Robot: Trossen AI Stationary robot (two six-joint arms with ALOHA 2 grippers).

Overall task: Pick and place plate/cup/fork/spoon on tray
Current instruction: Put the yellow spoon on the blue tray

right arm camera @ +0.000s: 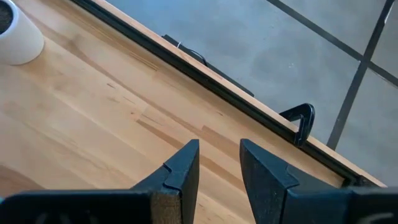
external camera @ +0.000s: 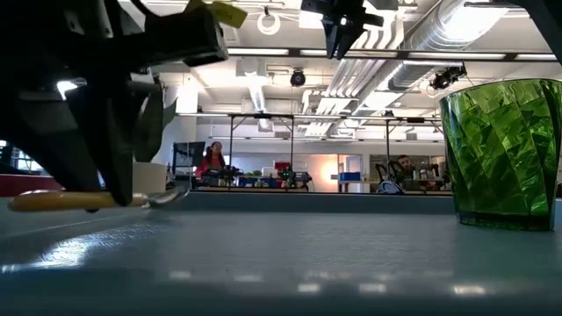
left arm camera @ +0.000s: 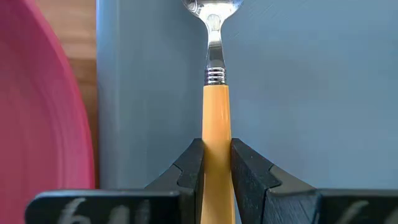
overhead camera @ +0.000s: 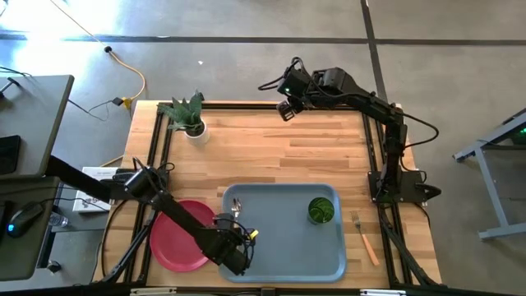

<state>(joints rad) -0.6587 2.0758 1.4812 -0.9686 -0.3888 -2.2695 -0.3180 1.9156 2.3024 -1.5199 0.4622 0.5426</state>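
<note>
My left gripper [overhead camera: 237,236] is low over the left part of the blue-grey tray [overhead camera: 283,251] and is shut on the spoon [left arm camera: 216,93]. The spoon has an orange-yellow handle, and its silver bowl [overhead camera: 237,205] points toward the far rim. The green cup [overhead camera: 321,210] stands upright on the tray's right part and shows large in the low view [external camera: 502,154]. The pinkish-red plate [overhead camera: 174,242] lies flat on the table left of the tray. The fork [overhead camera: 364,237] lies on the table right of the tray. My right gripper [right arm camera: 219,163] is open and empty above the table's far edge. My left gripper pinches the spoon's orange-yellow handle [left arm camera: 216,140] between its two fingers, behind the metal collar. The fingers come from the near side, slanting down, and the handle runs out forward between them. The spoon lies level [external camera: 88,200] at the tray floor; whether it touches, I cannot tell.
A white pot with a green plant [overhead camera: 191,122] stands at the table's far left. Black clamps and rails run along the table edges [right arm camera: 298,121]. Bare wood lies between the tray and the far edge [overhead camera: 279,148].
</note>
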